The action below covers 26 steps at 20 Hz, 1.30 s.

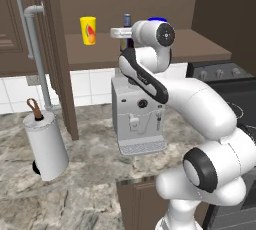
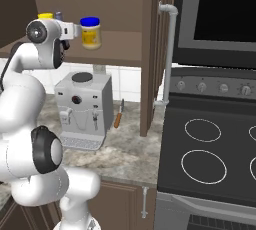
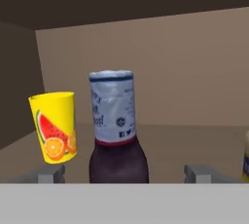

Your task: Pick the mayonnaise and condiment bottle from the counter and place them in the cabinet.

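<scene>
We're at final step: condiment bottle (image 3: 118, 130) upright on cabinet (image 1: 200, 44) shelf, between our gripper's (image 3: 124, 173) wide-spread tips, no contact visible. Mayonnaise (image 2: 90, 32) already shelved at 3 o'clock. Next: retreat straight back, avoiding yellow cup (image 3: 53, 126) at 9 o'clock.

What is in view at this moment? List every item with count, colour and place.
Bottle: 1, dark brown, pale cap, cabinet shelf, between the fingertips.
Mayonnaise: 1, yellow, blue lid, shelf.
Cup: 1, yellow, fruit print, shelf.
Cabinet: 1, dark brown, open, above counter.
Coffee machine: 1, grey, counter.
Paper towel roll: 1, white, counter.
Knife: 1, orange handle, counter.
Counter: 1, grey marbled.
Stove: 1, black, beside counter.
Arm: 1, white.
Gripper: 1, open around bottle.
</scene>
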Available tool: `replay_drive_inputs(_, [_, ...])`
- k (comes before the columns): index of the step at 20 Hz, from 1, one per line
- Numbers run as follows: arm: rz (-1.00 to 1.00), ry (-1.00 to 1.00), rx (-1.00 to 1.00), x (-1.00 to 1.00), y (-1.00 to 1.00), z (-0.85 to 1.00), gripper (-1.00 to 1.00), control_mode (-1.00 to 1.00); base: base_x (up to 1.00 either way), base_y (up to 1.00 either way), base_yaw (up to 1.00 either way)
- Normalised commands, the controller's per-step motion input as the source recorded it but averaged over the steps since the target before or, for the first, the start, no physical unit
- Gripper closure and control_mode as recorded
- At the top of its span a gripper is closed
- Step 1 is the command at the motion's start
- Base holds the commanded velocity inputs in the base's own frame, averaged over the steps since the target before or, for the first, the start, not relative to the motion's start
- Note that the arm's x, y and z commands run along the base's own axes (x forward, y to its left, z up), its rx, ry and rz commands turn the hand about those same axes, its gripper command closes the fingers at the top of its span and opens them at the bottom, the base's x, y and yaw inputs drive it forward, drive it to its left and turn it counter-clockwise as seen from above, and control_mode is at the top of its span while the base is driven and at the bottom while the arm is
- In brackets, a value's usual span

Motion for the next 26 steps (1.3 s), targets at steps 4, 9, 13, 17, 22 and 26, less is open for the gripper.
replay_drive_inputs(4, [0.0, -0.05, 0.0, -0.45, 0.0, 0.0, -1.0, -1.0, 0.0, 0.0, 0.0])
replay_drive_inputs(9, [0.0, -0.09, -0.03, -0.66, -0.03, 0.0, -1.0, -1.0, 0.0, 0.0, 0.0])
replay_drive_inputs(13, [0.0, -0.11, -0.06, -0.81, -0.15, 0.0, -1.0, -1.0, 0.0, 0.0, 0.0])
replay_drive_inputs(17, [0.0, -0.09, -0.03, -0.81, -0.25, 0.0, -1.0, -1.0, 0.0, 0.0, 0.0])
replay_drive_inputs(22, [0.0, -0.01, 0.0, -0.74, -0.29, 0.0, -1.0, -1.0, 0.0, 0.0, 0.0])
replay_drive_inputs(26, [0.0, 0.02, 0.0, -0.73, -0.25, -0.04, -1.0, -1.0, 0.0, 0.0, 0.0])
